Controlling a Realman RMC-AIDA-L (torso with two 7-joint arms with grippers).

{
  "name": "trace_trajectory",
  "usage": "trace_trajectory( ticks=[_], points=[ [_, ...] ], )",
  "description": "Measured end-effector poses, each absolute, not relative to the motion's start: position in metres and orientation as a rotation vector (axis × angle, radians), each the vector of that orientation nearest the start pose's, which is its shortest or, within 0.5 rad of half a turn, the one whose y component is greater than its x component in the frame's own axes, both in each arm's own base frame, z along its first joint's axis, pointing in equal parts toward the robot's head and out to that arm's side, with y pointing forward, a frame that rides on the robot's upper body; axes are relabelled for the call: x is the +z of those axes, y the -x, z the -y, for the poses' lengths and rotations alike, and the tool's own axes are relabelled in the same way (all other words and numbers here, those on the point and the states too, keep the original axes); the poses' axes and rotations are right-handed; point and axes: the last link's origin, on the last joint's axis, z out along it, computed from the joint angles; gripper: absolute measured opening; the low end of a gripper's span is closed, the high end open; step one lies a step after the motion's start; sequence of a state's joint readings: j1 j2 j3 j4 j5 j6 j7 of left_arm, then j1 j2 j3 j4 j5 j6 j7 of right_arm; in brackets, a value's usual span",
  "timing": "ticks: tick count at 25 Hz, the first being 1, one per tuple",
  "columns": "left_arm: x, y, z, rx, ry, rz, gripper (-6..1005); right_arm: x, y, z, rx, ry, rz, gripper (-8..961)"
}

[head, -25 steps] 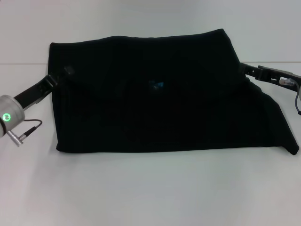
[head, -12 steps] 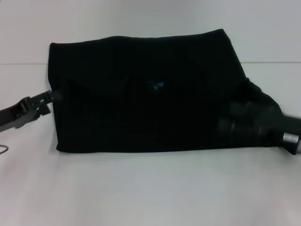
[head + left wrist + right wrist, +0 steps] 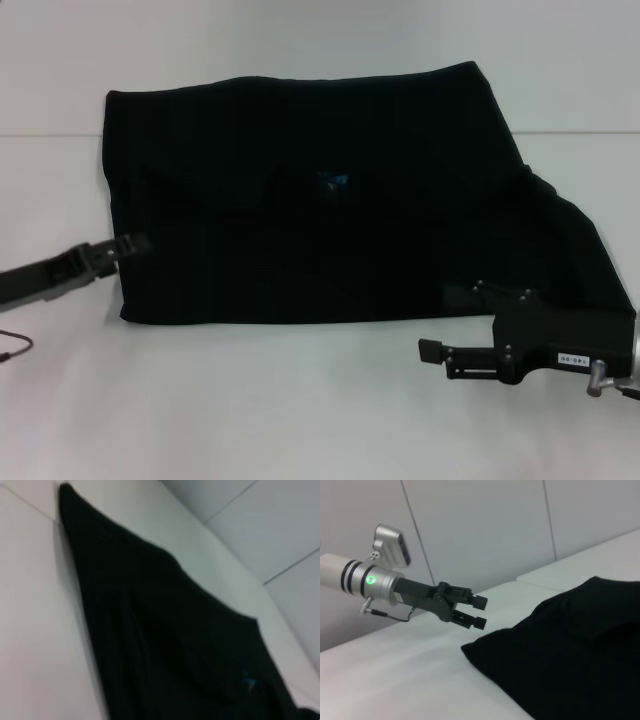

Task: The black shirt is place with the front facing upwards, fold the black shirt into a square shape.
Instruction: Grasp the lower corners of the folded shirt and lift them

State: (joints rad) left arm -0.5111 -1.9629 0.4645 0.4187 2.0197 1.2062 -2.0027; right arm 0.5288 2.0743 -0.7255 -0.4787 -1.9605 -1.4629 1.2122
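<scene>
From the head view, the black shirt [image 3: 330,210] lies flat on the white table [image 3: 300,400] as a wide, roughly rectangular slab of matte fabric — its near edge straight, its right side sloping out into a loose flap, a small blue neck label [image 3: 332,181] showing near the middle. The left hand [image 3: 128,244] reaches in low from the left, its tip just at the shirt's left edge near the front corner. The right hand [image 3: 436,356] sits over the table just in front of the shirt's near right corner, pointing left, its fingers parted with nothing between them.

In the left wrist view, the shirt [image 3: 165,645] runs as a dark soft wedge with shallow folds.

In the right wrist view, the left hand [image 3: 479,611] hangs just off the shirt's rounded corner [image 3: 560,655] — its two blocky fingers spread, empty, the silver wrist bearing a green light.
</scene>
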Motion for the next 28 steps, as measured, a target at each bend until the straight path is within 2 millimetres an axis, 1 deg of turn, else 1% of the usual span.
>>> trace_trajectory(
  ticks=[1,6,8,17,24,28],
  points=[
    [0.028,0.349,-0.349,-0.759,1.932,1.686,893,-0.034,-0.276,-0.318,0.681,2.734,-0.599,948],
    [0.019,0.343,-0.350,-0.740,1.972,1.686,894,-0.041,-0.274,-0.316,0.661,2.754,-0.577,942],
    [0.014,0.342,-0.350,-0.703,1.998,1.680,893,-0.041,-0.274,-0.316,0.661,2.755,-0.577,940],
    [0.009,0.339,-0.348,-0.674,2.033,1.674,889,-0.043,-0.275,-0.315,0.665,2.756,-0.594,941],
    [0.015,0.344,-0.353,-0.663,1.994,1.643,882,-0.043,-0.275,-0.314,0.669,2.757,-0.600,940],
    [0.014,0.343,-0.353,-0.637,2.017,1.644,871,-0.043,-0.275,-0.314,0.672,2.758,-0.603,940]
  ],
)
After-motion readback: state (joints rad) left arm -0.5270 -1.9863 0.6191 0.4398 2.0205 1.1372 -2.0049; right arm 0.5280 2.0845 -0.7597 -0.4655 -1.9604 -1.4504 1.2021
